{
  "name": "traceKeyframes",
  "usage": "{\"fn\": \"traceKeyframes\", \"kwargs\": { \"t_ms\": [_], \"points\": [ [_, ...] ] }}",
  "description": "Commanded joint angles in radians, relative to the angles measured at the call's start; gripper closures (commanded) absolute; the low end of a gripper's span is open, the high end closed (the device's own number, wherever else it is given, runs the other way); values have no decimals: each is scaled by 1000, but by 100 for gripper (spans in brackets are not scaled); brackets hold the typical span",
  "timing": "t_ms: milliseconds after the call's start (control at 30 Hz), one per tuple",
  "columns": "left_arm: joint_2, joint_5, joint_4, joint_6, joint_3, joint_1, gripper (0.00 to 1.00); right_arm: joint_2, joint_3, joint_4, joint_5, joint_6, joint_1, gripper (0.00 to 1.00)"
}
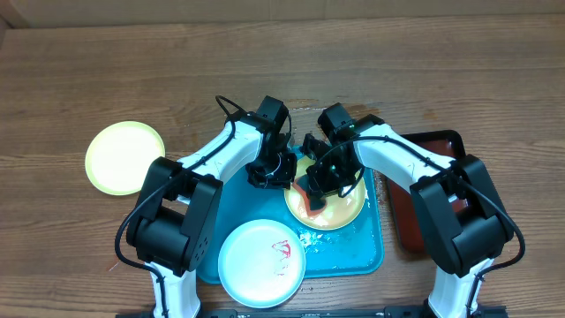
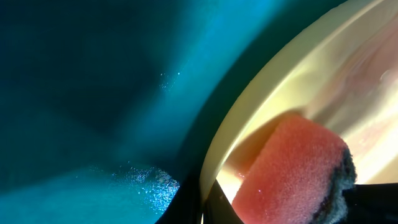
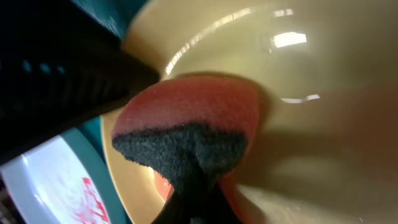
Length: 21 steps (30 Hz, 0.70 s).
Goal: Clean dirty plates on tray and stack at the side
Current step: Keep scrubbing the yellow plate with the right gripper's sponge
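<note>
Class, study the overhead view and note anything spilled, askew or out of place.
The pale blue plate, red-smeared, overhangs the near rim of the tray instead of lying inside. Wet specks lie on the tray beside the yellow-green plate.

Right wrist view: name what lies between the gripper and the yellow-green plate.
A red sponge with a dark scouring layer, touching the plate; right wrist view shows it.

On the turquoise tray (image 1: pixel 366 249), a yellow-green plate (image 1: pixel 342 212) lies at 2 o'clock — the right gripper (image 1: pixel 314 187) holds a red sponge (image 1: pixel 302 191) on it, the left gripper (image 1: pixel 269 175) at its 9 o'clock rim. A pale blue plate (image 1: pixel 262 262) overhangs at 7 o'clock.
</note>
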Motion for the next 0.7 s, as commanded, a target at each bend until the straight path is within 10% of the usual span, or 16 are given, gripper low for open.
{"fn": "traceKeyframes", "kwargs": {
  "t_ms": [0, 333, 667],
  "points": [
    [26, -32, -6, 4, -15, 2, 96, 8, -8, 24, -9, 115, -27, 96],
    [26, -32, -12, 0, -15, 2, 96, 8, -8, -2, 347, 462, -166, 96],
    [26, -33, -11, 0, -15, 2, 96, 8, -8, -199, 439, 439, -208, 96]
  ]
}}
